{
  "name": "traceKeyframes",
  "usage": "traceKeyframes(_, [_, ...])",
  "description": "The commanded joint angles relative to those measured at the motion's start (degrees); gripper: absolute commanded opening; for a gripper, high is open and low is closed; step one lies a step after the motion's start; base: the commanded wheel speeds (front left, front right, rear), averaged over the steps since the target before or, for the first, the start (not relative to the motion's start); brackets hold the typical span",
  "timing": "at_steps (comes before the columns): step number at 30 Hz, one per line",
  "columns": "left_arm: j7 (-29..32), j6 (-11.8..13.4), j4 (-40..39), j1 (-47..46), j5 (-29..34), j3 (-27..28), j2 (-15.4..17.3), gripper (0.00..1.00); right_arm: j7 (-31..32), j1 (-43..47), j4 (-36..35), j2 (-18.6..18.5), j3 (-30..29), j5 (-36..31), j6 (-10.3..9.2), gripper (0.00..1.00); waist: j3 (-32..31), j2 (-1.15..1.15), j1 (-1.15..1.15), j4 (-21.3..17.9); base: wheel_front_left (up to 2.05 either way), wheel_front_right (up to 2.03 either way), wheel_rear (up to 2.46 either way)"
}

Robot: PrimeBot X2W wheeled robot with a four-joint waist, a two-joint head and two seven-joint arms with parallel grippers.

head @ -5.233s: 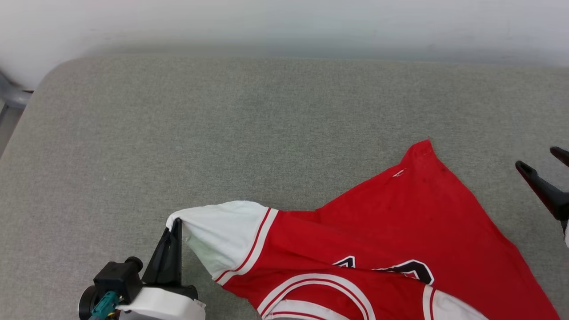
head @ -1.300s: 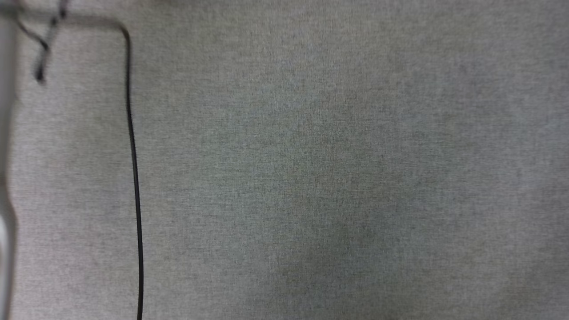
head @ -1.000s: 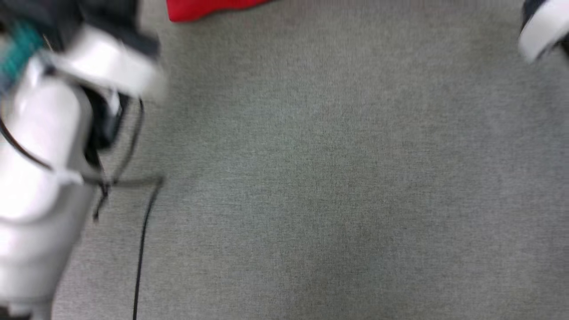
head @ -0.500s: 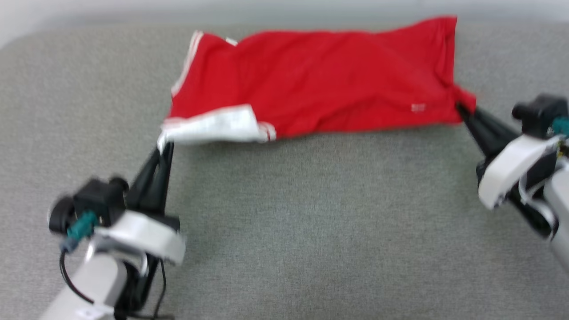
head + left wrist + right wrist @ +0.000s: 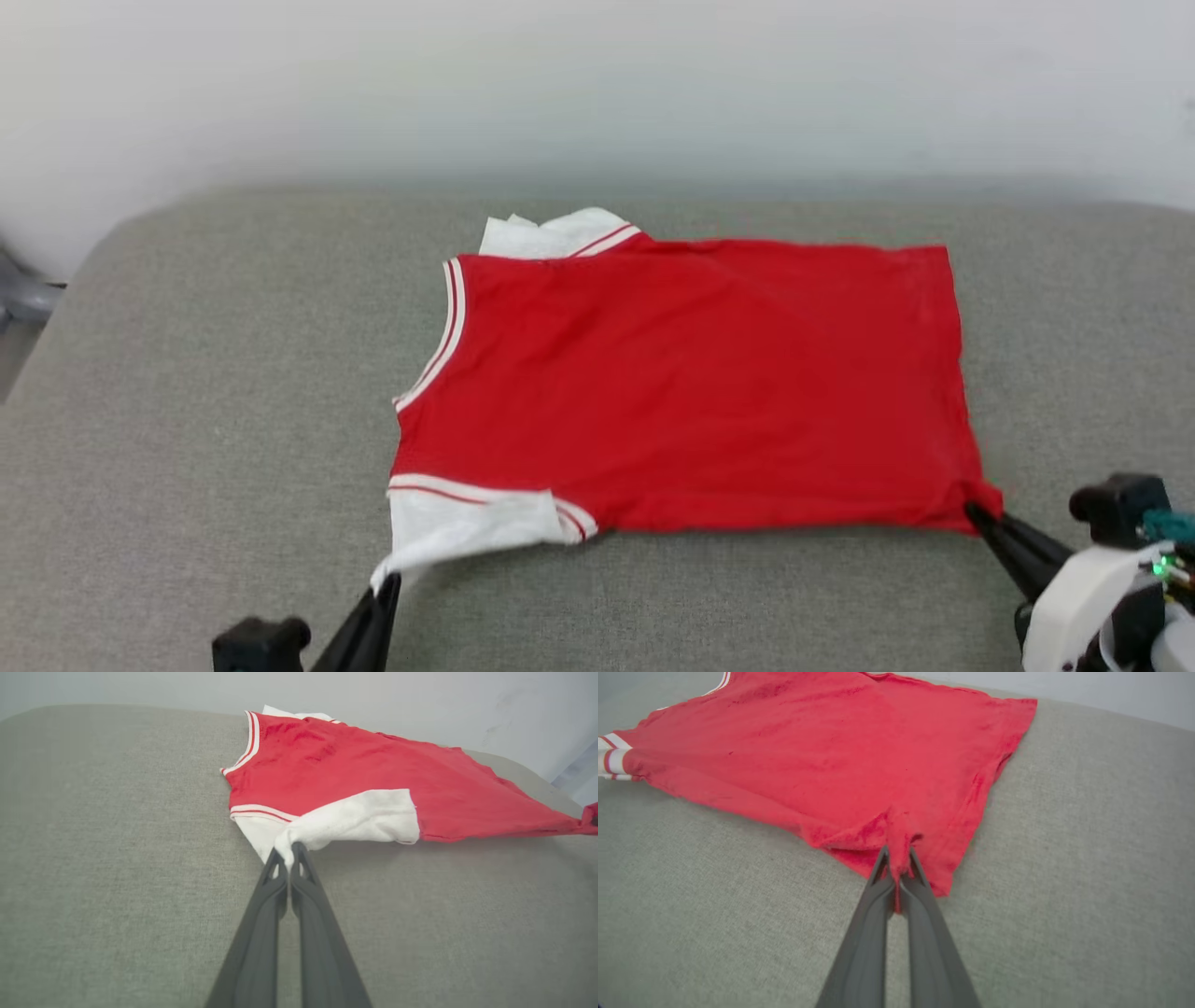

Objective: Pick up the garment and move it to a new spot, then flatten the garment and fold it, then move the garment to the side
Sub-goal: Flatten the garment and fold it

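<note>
Clamping garment (image 5: 691,373) near corners; wide cushion (image 5: 215,392) leftward.

From where I stood, the left gripper (image 5: 386,586) sat low at the robot's near left, its two dark fingers (image 5: 259,938) pressed together and slanting forward, the jaws clamped on a pinch of the garment's (image 5: 691,383) white sleeve. The right gripper (image 5: 977,513) reached in from the near right, fingers angled forward and to the left. Its jaws were likewise closed, on the red hem corner, and the white wrist housing (image 5: 1074,597) rode behind them.
</note>
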Motion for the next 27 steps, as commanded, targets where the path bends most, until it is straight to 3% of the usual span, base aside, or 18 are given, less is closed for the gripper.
traceKeyframes(1, [-0.20,0.27,-0.10,1.55,-0.53,0.00,-0.27,0.00,0.07,1.44,-0.33,0.08,-0.85,-0.04,-0.09,0.00,-1.22,-0.01,0.02,-0.08,0.00,0.00,0.00])
traceKeyframes(6, [0.01,0.62,0.25,7.83,-3.25,-0.21,-0.69,0.00,1.15,8.23,-1.77,0.24,-3.22,0.18,-0.09,0.00,-3.11,-0.01,0.02,-0.46,0.00,0.00,0.00])
traceKeyframes(15, [2.58,-0.89,0.21,13.90,-7.46,-1.44,-0.62,0.00,3.89,15.41,-4.67,-2.21,-7.29,-0.25,-0.09,0.00,-4.05,-0.01,0.02,-0.80,0.00,0.00,0.00])
traceKeyframes(27, [0.79,-2.18,0.56,3.39,-1.31,-1.05,1.18,0.00,4.66,14.05,-8.75,-0.53,-11.37,-0.87,-0.09,0.00,-2.67,-0.01,0.02,-1.13,0.00,0.00,0.00])
